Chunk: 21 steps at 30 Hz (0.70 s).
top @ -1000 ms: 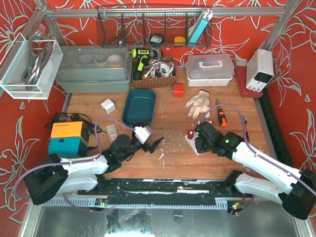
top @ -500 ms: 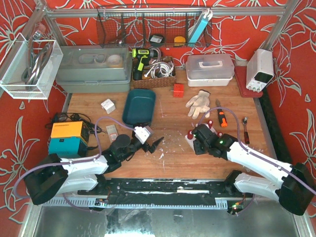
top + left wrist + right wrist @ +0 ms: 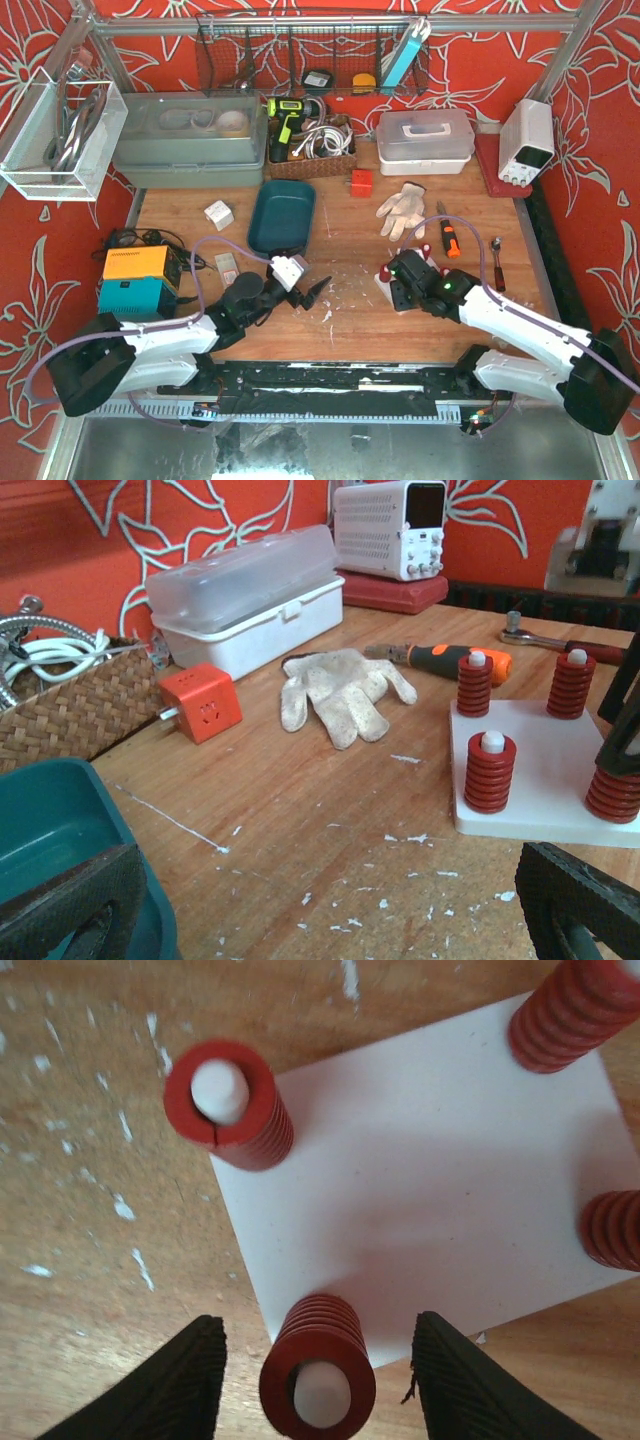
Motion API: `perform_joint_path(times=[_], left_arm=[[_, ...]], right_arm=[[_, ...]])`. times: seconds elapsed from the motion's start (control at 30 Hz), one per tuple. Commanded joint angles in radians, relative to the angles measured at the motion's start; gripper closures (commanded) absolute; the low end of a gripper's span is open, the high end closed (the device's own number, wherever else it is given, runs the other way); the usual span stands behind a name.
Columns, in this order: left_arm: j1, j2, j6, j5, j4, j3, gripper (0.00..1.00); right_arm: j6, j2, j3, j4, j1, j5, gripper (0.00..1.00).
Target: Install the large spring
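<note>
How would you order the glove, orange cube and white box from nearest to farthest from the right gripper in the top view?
1. Glove, just beyond the right gripper.
2. Orange cube, farther back, slightly left.
3. White box, at the back edge.

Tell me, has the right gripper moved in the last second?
Yes. The right gripper has moved slightly down.
</note>
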<state>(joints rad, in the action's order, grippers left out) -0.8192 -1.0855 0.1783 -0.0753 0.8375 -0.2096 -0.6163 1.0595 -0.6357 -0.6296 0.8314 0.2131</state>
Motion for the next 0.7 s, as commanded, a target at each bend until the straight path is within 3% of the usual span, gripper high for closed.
perform_joint_path(times=[0.0, 0.17, 0.3, 0.37, 0.53, 0.6, 0.67], left_arm=[[-0.003, 0.047, -0.017, -0.019, -0.022, -0.024, 0.0], [-0.003, 0.167, -0.135, -0.105, -0.118, -0.052, 0.0], [-0.001, 0.224, -0.215, -0.247, -0.246, -0.109, 0.0], [0.0, 0.226, -0.185, -0.3, -0.28, -0.138, 0.0], [0.014, 0.215, 0.054, -0.485, -0.251, -0.154, 0.0], [0.048, 0.218, 0.07, -0.522, -0.217, -0.135, 0.0], [0.103, 0.233, 0.031, -0.496, -0.242, -0.118, 0.0]], right_arm=[[0.001, -0.06, -0.09, -0.065, -0.001, 0.071, 0.42], [0.047, -0.133, -0.207, -0.05, -0.001, 0.197, 0.21], [0.147, -0.178, -0.245, 0.114, 0.0, 0.366, 0.09], [0.241, -0.186, -0.228, 0.248, 0.0, 0.417, 0.02], [0.563, -0.183, -0.024, 0.737, -0.002, 0.57, 0.01], [0.699, -0.147, 0.043, 0.929, -0.027, 0.607, 0.01], [0.723, -0.099, 0.062, 0.982, -0.106, 0.608, 0.01]])
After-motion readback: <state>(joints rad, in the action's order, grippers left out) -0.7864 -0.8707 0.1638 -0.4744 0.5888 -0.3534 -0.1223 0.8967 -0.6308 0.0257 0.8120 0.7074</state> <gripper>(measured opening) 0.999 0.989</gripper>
